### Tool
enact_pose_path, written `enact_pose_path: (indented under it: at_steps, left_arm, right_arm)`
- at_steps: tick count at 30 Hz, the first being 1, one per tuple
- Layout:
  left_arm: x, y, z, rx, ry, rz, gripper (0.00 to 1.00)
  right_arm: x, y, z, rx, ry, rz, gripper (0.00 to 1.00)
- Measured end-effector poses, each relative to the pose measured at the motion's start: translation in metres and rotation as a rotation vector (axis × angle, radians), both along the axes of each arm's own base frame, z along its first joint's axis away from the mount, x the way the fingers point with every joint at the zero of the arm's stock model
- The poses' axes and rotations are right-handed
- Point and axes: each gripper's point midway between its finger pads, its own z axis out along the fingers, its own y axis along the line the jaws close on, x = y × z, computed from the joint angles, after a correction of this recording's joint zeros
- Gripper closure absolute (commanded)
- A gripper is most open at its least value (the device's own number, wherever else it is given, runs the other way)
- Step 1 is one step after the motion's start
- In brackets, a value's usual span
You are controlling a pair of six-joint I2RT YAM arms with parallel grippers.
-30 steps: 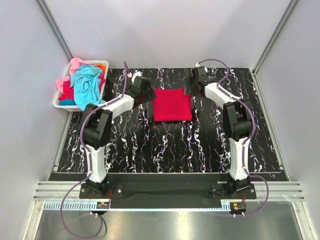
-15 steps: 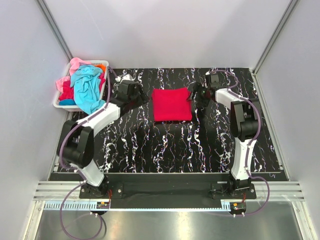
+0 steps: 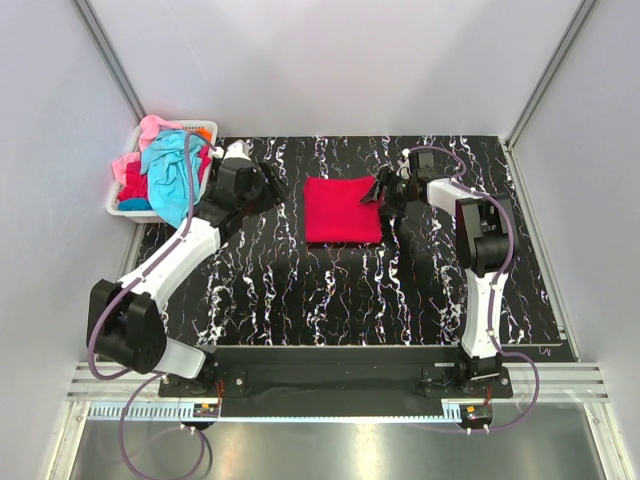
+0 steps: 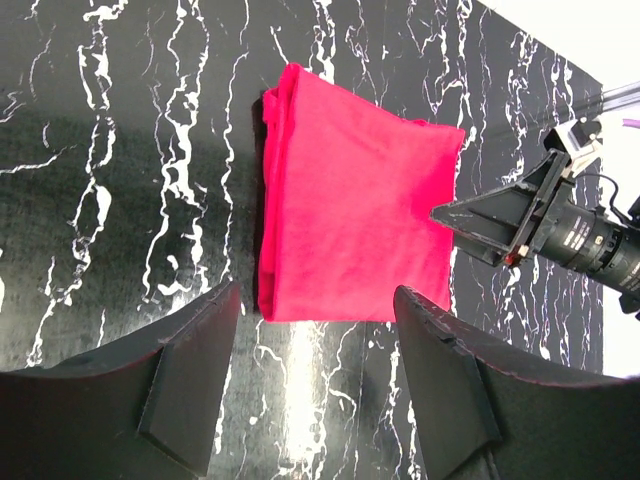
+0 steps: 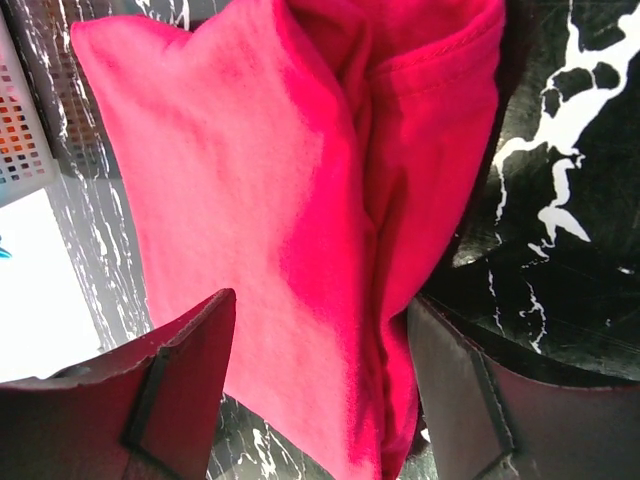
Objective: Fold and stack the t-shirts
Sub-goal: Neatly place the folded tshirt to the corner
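Observation:
The crimson-red t-shirt lies folded into a flat square at the middle back of the black marble table. It also shows in the left wrist view and fills the right wrist view. My right gripper is open at the shirt's right edge, its jaws wide on either side of the folded edge. My left gripper is open and empty, to the left of the shirt and apart from it. Turquoise, pink and orange t-shirts lie heaped in the basket.
A white plastic basket stands at the table's back left corner, just left of my left arm. Grey walls close in the table at the back and sides. The right gripper shows in the left wrist view.
My left gripper has drawn back leftward from the red shirt toward the basket. My right gripper has swung down and in to the shirt's right edge.

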Motion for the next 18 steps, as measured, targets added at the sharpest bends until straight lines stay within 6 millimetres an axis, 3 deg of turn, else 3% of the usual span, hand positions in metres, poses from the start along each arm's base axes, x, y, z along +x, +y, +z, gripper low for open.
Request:
enact_pose_path:
  at_steps: [10, 18]
  left_arm:
    - [-0.029, 0.012, 0.0, 0.003, 0.008, 0.001, 0.31]
    - [-0.047, 0.019, -0.001, 0.009, 0.017, 0.004, 0.31]
  right_arm:
    - [0.001, -0.018, -0.005, -0.132, -0.015, -0.042, 0.24]
    - [0.001, -0.014, -0.005, -0.113, -0.011, -0.023, 0.26]
